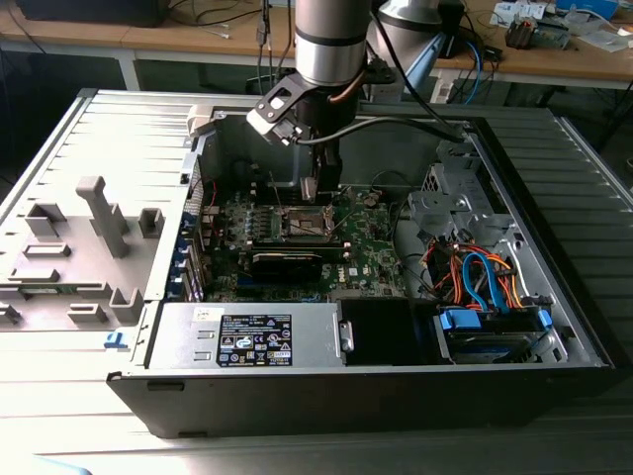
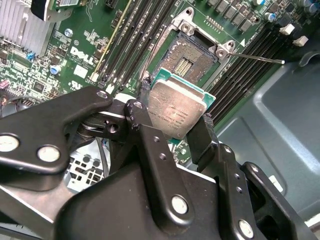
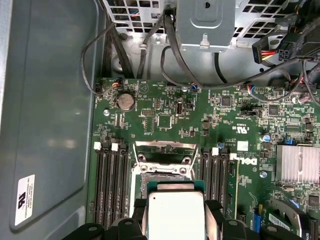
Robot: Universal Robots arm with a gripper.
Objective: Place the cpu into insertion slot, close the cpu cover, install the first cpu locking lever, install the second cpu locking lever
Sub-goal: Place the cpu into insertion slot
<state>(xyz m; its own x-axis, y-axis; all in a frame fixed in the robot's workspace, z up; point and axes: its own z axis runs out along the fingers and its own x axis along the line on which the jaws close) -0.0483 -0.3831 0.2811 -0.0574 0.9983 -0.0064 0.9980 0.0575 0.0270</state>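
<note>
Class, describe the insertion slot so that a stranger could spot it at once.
Find the green circuit board inside the open computer case. Between its two banks of long black memory slots lies the insertion slot: the only square, metal-rimmed recess, dark inside.

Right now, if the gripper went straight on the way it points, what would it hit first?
Likely the open insertion slot. The gripper holds the cpu just short of it, though depth is unclear.
</note>
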